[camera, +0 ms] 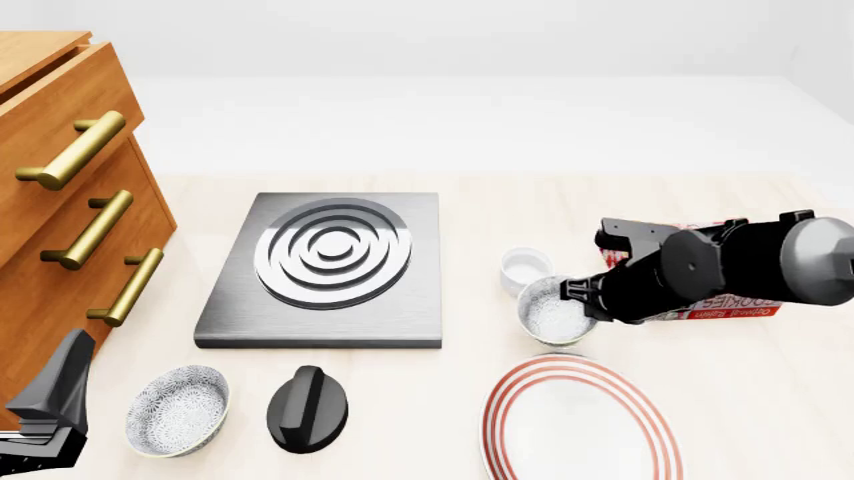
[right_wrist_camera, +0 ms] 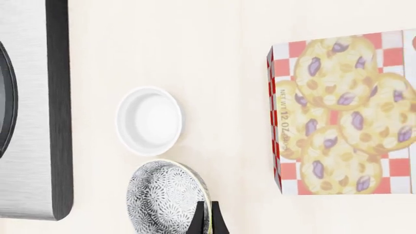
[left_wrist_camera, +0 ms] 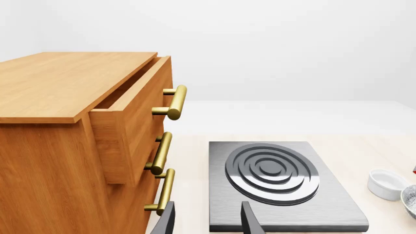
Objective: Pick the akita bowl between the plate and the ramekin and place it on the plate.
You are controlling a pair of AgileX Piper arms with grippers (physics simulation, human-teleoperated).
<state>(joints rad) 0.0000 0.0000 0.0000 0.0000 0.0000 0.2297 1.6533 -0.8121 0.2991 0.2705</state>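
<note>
The akita bowl (camera: 554, 312) sits between the small white ramekin (camera: 525, 267) and the red-ringed plate (camera: 581, 420). My right gripper (camera: 578, 293) reaches in from the right and is shut on the bowl's right rim. In the right wrist view its two dark fingertips (right_wrist_camera: 208, 219) pinch the rim of the akita bowl (right_wrist_camera: 165, 197), which looks tilted, just beside the ramekin (right_wrist_camera: 149, 120). My left gripper (camera: 51, 400) hangs at the near left corner, open and empty, its fingers (left_wrist_camera: 250, 222) spread in front of the stove plate.
A second speckled bowl (camera: 178, 410) and a black knob (camera: 308, 407) lie at the near left. A grey stove plate (camera: 327, 265) lies mid-table, next to a wooden drawer cabinet (camera: 67, 200) whose top drawer is open. A cookie box (right_wrist_camera: 344, 112) lies behind the right arm.
</note>
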